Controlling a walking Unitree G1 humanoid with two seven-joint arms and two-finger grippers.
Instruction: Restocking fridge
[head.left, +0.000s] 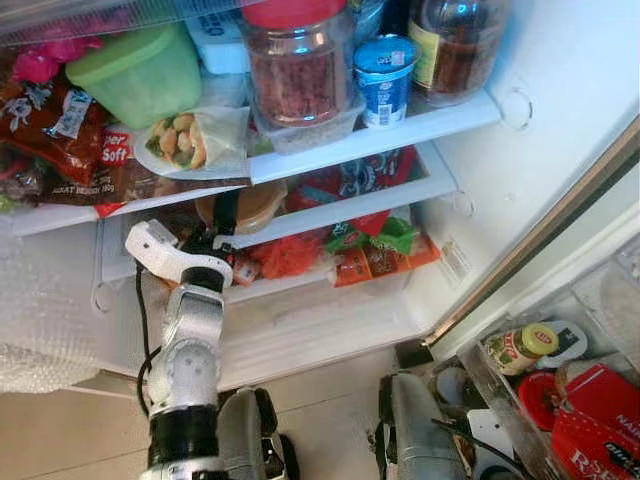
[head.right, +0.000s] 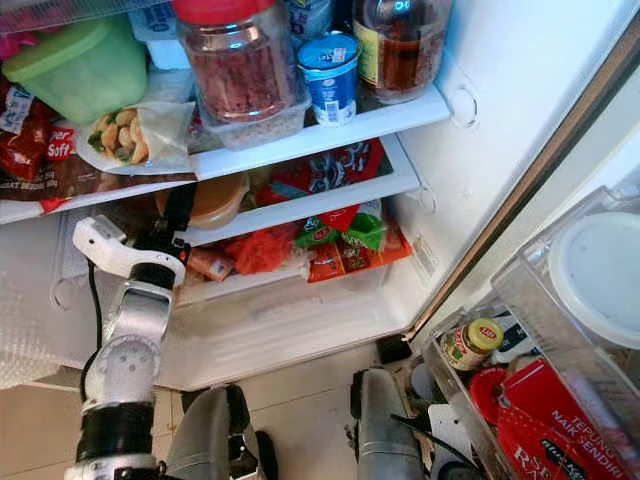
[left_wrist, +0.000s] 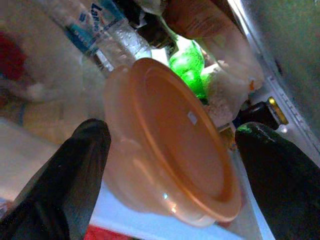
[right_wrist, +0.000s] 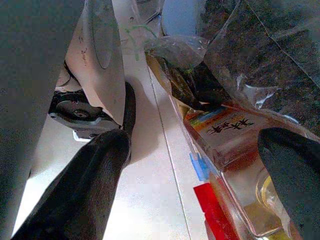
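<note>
While my right arm hangs low by the floor, its gripper (right_wrist: 200, 175) has its fingers spread with nothing between them, and beside it I see a clear packet (right_wrist: 235, 135) printed with dark characters. Nearest me on the right, the door rack (head.left: 505, 415) holds a yellow-capped jar (head.left: 522, 345) and a red tin (head.right: 560, 425) reading "TEPUNG" and "NAIK SENDIRI".

Up the left side, my left arm reaches into the fridge's middle shelf (head.left: 340, 212). Its gripper (left_wrist: 170, 150) is spread wide, one finger on each side of the tub (left_wrist: 170, 145), a pale container with an orange lid that rests tilted on the shelf edge; I cannot tell whether the pads touch it. Behind the tub lies a water bottle (left_wrist: 107, 30) with a blue label starting "La", and a green bottle (left_wrist: 187, 67).

Below that shelf, red and green snack packets (head.left: 375, 250) fill the drawer. On the top shelf (head.left: 430, 118) stand a red-lidded jar (head.left: 298, 70), a blue yoghurt cup (head.left: 385, 75), a dark sauce bottle (head.left: 455, 45), a green box (head.left: 135, 72) and a red pack (head.left: 115, 148) marked "Soft"
</note>
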